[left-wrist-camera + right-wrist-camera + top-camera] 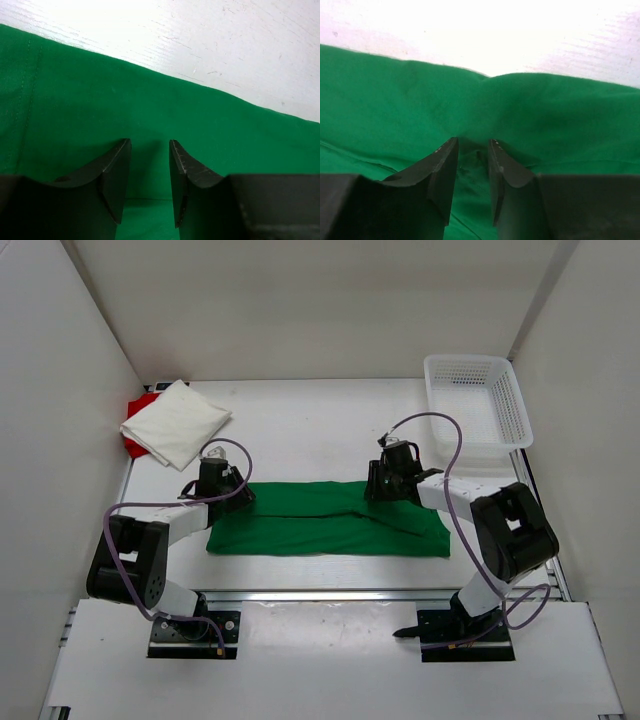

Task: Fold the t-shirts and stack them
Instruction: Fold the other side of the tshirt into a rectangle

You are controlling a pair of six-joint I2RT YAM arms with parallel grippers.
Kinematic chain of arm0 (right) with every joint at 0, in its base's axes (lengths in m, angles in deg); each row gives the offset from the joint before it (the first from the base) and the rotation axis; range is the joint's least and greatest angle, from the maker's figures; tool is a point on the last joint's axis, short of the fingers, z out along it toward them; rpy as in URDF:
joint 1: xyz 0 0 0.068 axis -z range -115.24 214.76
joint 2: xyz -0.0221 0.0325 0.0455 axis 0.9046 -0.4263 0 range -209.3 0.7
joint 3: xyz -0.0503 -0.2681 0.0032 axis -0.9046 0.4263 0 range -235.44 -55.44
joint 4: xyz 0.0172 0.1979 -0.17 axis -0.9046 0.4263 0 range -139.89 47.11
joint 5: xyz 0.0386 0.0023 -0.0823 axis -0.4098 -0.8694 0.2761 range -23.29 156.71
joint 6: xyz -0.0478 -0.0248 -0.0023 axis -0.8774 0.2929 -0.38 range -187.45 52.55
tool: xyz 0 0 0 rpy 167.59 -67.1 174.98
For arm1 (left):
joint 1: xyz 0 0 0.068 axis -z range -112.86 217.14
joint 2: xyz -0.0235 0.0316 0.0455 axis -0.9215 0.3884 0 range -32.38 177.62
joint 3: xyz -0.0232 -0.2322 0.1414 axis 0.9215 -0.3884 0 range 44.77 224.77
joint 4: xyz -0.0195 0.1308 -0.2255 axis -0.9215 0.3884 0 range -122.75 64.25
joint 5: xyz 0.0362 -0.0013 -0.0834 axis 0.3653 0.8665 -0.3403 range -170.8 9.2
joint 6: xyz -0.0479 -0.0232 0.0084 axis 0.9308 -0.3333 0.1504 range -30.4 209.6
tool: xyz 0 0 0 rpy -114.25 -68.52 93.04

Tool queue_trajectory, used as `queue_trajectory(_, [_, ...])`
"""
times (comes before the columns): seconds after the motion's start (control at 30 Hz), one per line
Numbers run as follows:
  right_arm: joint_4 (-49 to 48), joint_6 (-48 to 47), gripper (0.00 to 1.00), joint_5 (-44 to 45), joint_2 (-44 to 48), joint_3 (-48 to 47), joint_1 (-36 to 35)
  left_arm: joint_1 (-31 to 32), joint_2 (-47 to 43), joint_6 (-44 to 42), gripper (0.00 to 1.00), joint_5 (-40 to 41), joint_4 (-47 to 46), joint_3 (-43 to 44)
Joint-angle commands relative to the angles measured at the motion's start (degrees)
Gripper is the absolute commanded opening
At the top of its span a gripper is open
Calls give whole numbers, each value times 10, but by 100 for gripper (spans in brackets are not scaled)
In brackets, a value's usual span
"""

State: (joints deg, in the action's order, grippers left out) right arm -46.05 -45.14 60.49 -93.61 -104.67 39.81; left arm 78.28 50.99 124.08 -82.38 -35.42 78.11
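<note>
green t-shirt (330, 520) lies flat as a long folded band on the tabletop (310, 430), closer to the near edge than the far one. it runs left to right between the two arms. the band's right part shows a diagonal crease.

left gripper (222, 480) sits over the band's far-left corner. right gripper (392, 478) sits over its far edge, right of centre. both heads point down at the cloth.

left wrist view: fingers (117, 170) stand apart with a clear gap. green cloth shows through the gap, nothing clamped. the shirt's far edge runs diagonally just beyond the tips, bare tabletop past it. can't tell if the tips touch the cloth or hang just above it.

right wrist view: fingers (445, 175) apart too, tips down at the cloth. the cloth puckers into a small ridge right at the tips, and the shirt's far edge dips just beyond them. a seam line runs off to the left. the gap is open, so no grip on the ridge.

white t-shirt (178, 422) is folded at the far-left corner on top of the red t-shirt (135, 410) — only a red strip shows along its left side. both are well apart from the green one.

white mesh basket (470, 360) sits at the far-right corner, beside the right wall.
</note>
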Motion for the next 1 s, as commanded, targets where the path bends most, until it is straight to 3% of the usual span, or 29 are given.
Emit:
queue_trajectory(0.0, [1,-2,28,17,26,11,-17,6,-11,-2,47,-3,-15,-2])
queue_trajectory(0.07, [-5,5,26,30,44,26,-23,12,-12,-2,47,4,-18,-4])
queue_trajectory(0.23, [11,16,3,37,78,39,-38,17,-14,2,47,5,-19,-9])
queue_trajectory(0.47, [48,56,0,79,160,79,-94,25,-19,3,47,9,-17,1])
queue_trajectory(0.53, [37,83,1,71,177,108,-108,26,-20,4,47,10,-16,4])
queue_trajectory(0.6, [28,106,10,68,196,127,-123,27,-19,3,47,9,-15,6])
queue_trajectory(0.73, [7,134,15,-9,217,154,-131,27,-25,4,47,7,-11,7])
queue_trajectory(0.83, [24,129,28,-20,242,153,-143,24,-30,2,48,6,-4,12])
queue_trajectory(0.97, [22,117,31,-14,289,163,-107,26,-37,2,48,4,-10,13])
